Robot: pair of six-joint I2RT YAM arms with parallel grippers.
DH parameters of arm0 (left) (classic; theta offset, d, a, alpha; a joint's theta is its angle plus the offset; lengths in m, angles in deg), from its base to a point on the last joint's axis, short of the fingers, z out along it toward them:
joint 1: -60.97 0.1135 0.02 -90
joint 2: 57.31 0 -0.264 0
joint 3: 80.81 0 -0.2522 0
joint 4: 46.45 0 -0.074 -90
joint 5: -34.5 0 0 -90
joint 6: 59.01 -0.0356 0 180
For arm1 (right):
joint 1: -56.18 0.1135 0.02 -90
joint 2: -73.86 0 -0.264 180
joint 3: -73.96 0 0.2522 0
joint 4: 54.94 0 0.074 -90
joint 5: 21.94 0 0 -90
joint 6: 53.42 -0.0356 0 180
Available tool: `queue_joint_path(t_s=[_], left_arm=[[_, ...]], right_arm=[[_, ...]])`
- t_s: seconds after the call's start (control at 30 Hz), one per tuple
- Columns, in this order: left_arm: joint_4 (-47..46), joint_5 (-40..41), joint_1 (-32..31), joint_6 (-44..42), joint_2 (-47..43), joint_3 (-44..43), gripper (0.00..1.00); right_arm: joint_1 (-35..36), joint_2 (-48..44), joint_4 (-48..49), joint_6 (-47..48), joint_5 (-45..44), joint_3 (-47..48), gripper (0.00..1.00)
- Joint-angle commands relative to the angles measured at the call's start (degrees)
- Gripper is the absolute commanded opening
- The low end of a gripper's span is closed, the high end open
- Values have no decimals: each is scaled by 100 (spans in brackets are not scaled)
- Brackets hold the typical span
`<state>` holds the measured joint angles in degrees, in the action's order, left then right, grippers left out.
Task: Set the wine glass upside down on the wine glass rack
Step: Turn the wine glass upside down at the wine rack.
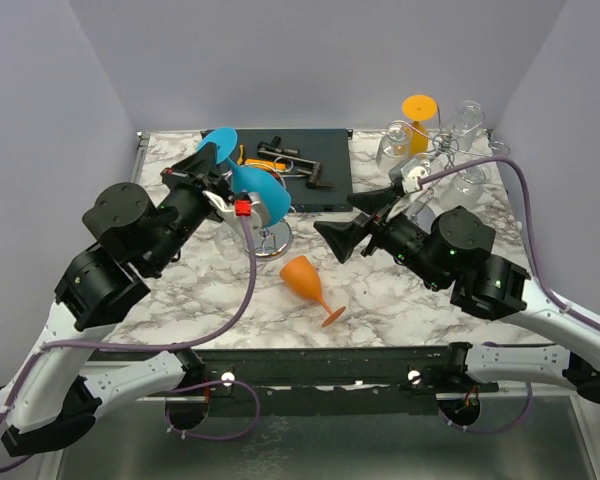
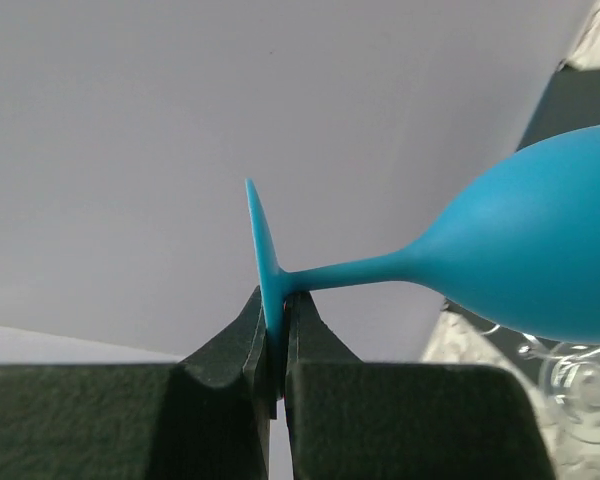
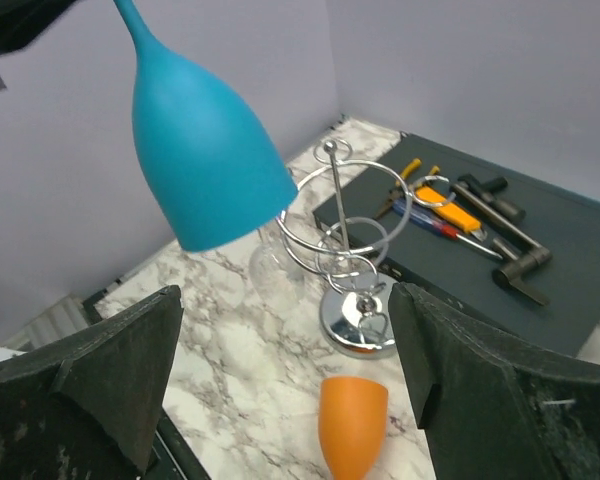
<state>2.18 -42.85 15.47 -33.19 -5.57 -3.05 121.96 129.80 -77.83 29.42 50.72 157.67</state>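
Over the marble worktop both arms reach inward from their bases at the near edge, elbows bent. The left pincer is clenched on the foot of the blue wine glass — held in the air, its bowl close beside the top of the wine glass rack. The right pincer stands released, empty, facing that rack. An orange glass lies on its side nearby.
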Motion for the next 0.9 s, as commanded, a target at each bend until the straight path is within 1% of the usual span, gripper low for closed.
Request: queue_joint_path(t_s=[0.0, 0.13, 0.23, 0.33, 0.47, 0.57, 0.63, 0.7, 0.8, 0.87], left_arm=[[-883, 821, -30, -1772, 96, 313, 0], [-1053, 1189, 0, -2205, 367, 268, 0], [-1153, 1154, 336, -2355, 611, 34, 0], [-1290, 790, 1114, -2320, 889, -211, 0], [-1460, -128, 2452, -1894, 1335, -578, 0], [-1582, -748, 3323, -1522, 1692, -865, 0], [-1755, -1225, 3853, -1343, 1885, -892, 0], [-2006, -1636, 4276, -1267, 2041, -775, 0], [-2536, -2041, 4758, -1273, 2187, -344, 0], [-2703, -2282, 4892, -1323, 2237, -92, 0]], right_arm=[[7, 324, -615, -167, -676, 260, 93], [10, 518, -883, -334, -908, 447, 95], [8, 456, -973, -465, -1017, 435, 95], [5, 252, -855, -556, -1035, 248, 95], [12, 5, -791, -622, -1035, 52, 95], [12, -81, -827, -693, -993, -21, 95], [9, -135, -823, -732, -984, -80, 94], [6, -191, -828, -769, -1007, -147, 94], [5, -246, -762, -837, -1004, -274, 94], [7, -253, -739, -877, -990, -330, 94]])
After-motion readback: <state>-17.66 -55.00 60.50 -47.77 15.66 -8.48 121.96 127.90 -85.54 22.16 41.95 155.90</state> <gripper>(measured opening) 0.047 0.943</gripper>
